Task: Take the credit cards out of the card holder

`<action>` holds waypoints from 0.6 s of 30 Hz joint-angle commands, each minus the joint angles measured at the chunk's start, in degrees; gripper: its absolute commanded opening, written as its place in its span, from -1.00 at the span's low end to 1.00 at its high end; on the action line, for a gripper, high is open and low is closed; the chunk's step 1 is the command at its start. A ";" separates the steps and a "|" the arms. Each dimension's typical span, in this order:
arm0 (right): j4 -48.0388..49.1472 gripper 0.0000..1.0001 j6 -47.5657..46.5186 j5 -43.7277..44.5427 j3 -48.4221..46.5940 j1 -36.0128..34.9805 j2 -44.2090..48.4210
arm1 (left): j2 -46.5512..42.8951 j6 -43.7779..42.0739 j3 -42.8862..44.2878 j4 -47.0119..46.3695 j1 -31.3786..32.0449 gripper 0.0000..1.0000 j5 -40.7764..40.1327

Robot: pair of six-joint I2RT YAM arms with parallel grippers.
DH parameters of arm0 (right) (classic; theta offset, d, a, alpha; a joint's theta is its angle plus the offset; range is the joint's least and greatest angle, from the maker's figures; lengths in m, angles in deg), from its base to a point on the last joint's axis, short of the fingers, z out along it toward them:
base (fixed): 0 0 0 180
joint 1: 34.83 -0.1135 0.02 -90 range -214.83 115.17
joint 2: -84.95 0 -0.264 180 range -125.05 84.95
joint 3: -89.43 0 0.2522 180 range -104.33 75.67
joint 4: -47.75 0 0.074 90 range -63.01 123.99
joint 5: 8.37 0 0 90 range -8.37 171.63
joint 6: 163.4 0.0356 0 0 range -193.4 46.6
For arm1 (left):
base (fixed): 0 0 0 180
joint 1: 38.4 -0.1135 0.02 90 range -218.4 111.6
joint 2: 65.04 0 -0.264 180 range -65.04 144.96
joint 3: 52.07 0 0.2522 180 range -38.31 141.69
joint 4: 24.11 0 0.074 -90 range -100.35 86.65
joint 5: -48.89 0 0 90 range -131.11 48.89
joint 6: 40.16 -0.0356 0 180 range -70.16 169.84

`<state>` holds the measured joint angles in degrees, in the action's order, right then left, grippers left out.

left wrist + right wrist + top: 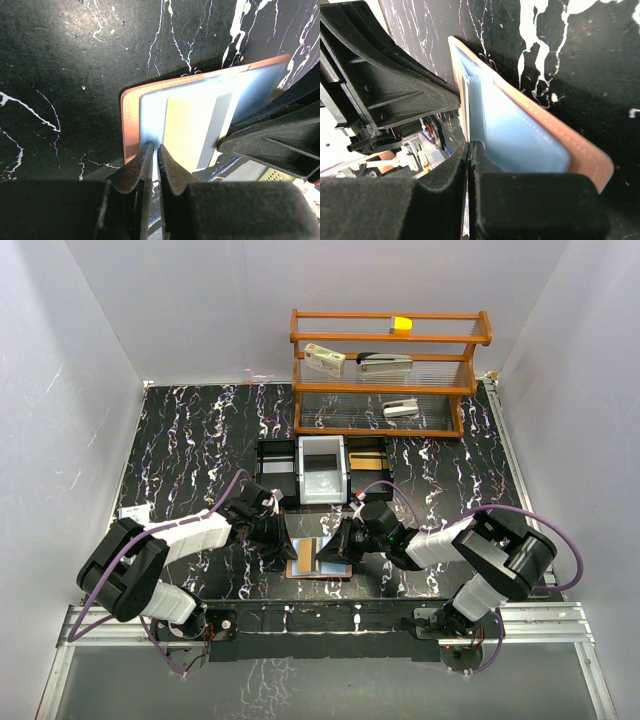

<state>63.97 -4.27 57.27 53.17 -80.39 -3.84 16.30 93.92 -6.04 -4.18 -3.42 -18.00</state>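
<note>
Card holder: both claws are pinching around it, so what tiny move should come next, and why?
Probably the right gripper should draw gently back toward its own side. It looks shut on the edge of the holder's blue pocket, the yellow card lies in the card holder, and the left gripper is at the card's edge.

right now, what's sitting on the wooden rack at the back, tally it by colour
yellow: 1, the block
white and pale yellow-green: 1, the box
black: 1, the stapler
grey and white: 1, a small item, too small to name
total on the rack: 4
</note>
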 commanded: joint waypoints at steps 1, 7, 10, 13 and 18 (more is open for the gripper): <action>3.59 -1.00 -0.14 -1.50 1.09 1.57 2.39 | 2.57 -1.97 -0.99 5.43 0.44 -0.84 -5.25; -0.51 -1.00 -1.93 -1.01 0.86 2.26 3.47 | 3.02 -2.32 -0.63 5.54 0.44 -0.85 -5.19; -1.95 -1.00 -2.68 -0.95 0.50 2.42 3.56 | 2.91 -2.39 -0.63 5.19 0.45 -0.85 -4.89; -5.25 -1.00 -3.73 -0.25 -0.19 2.71 4.08 | 2.65 -2.49 -0.61 5.32 0.44 -0.85 -4.96; -9.06 -0.98 -6.22 -1.44 -1.10 3.88 4.56 | 2.07 -2.24 -0.93 5.08 0.46 -0.85 -5.10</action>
<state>57.98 -7.42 56.24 54.04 -77.55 -0.82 17.07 93.50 -5.38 -3.87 -3.40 -17.73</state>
